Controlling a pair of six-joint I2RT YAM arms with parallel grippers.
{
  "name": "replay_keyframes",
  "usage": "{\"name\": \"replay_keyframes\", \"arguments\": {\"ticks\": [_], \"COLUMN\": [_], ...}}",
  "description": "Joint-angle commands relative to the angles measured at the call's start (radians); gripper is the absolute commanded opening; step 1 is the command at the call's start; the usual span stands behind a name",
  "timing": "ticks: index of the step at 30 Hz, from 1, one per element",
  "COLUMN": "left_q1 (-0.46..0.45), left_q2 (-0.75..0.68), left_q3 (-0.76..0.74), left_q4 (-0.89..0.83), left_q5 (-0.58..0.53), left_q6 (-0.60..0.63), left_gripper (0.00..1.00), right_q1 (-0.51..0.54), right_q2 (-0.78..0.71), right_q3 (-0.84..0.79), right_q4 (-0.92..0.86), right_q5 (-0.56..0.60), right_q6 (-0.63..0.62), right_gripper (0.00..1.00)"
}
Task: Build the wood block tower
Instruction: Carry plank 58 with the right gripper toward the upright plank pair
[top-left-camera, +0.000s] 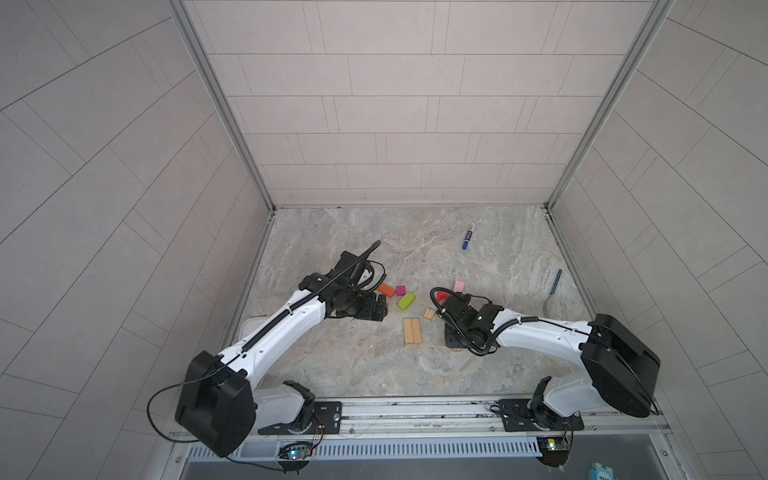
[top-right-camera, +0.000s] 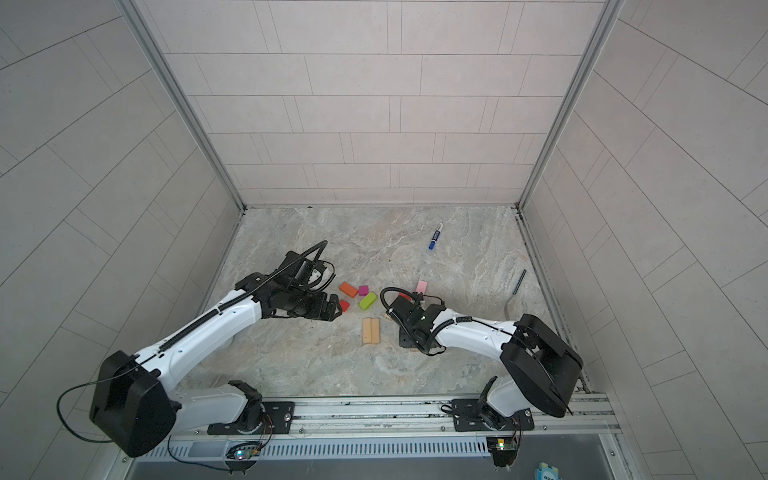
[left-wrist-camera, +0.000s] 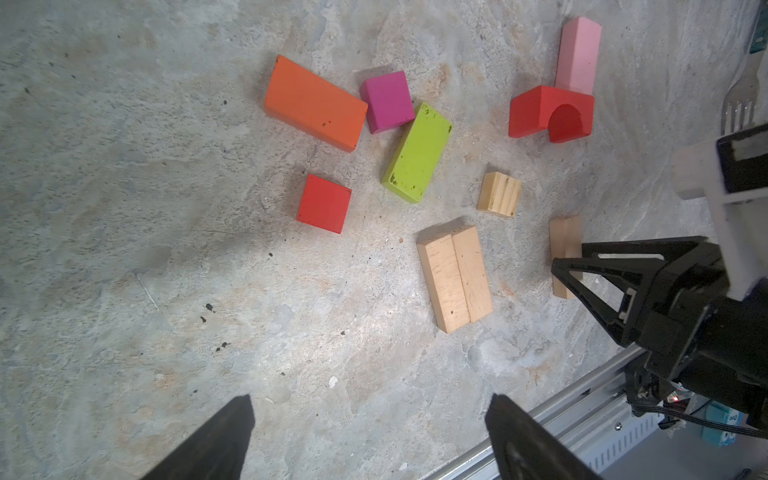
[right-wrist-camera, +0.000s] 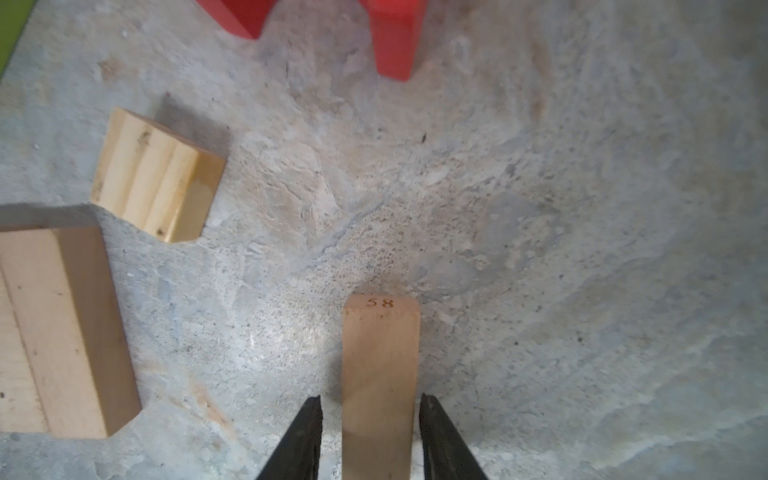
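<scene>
Right wrist view: right end effector (right-wrist-camera: 370, 399) narrowly apart astride tan plank (right-wrist-camera: 380, 353), gap on one side. Left end effector (left-wrist-camera: 370, 409): wide apart over surface (left-wrist-camera: 124, 249); coloured blocks (left-wrist-camera: 316, 102) scattered loose beyond its tips.

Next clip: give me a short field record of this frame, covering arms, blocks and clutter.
left gripper: open, empty, beside the red cube
right gripper: jaws on either side of a tan plank; whether they clamp it cannot be told
loose blocks: orange brick, magenta cube, green brick, red arch, pink brick, small tan block, two tan planks side by side
stacking: not begun
other items: blue marker, fork
</scene>
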Motion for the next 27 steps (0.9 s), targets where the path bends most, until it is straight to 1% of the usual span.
{"name": "replay_keyframes", "arguments": {"ticks": [1, 5, 6, 7, 11, 13, 18, 22, 27], "left_q1": [0.006, 0.008, 0.006, 0.007, 0.008, 0.008, 0.007, 0.008, 0.007], "left_q2": [0.008, 0.008, 0.008, 0.009, 0.010, 0.010, 0.010, 0.004, 0.001], "left_q3": [0.000, 0.000, 0.000, -0.001, 0.000, 0.000, 0.000, -0.002, -0.004], "left_q4": [-0.007, -0.007, -0.007, -0.007, -0.006, -0.006, -0.006, -0.007, -0.008], "left_q5": [-0.003, -0.002, -0.003, -0.003, -0.002, -0.002, -0.001, -0.003, -0.004], "left_q6": [0.010, 0.010, 0.010, 0.010, 0.010, 0.010, 0.010, 0.010, 0.010], "left_gripper": [0.94, 0.94, 0.94, 0.94, 0.94, 0.94, 0.94, 0.94, 0.94], "right_q1": [0.006, 0.010, 0.011, 0.011, 0.011, 0.014, 0.055, 0.097, 0.103], "right_q2": [0.001, 0.001, 0.001, 0.003, 0.012, 0.019, 0.077, 0.128, 0.163], "right_q3": [-0.008, -0.008, -0.007, -0.006, 0.010, 0.026, 0.093, 0.144, 0.172], "right_q4": [-0.026, -0.034, -0.037, -0.036, -0.054, -0.065, -0.078, -0.088, -0.066], "right_q5": [0.010, 0.020, 0.022, 0.024, 0.031, 0.027, -0.004, -0.007, -0.019], "right_q6": [0.001, 0.000, 0.000, -0.003, -0.011, -0.024, -0.076, -0.077, -0.078], "right_gripper": [0.40, 0.37, 0.34, 0.28, 0.17, 0.09, 0.07, 0.07, 0.07]}}
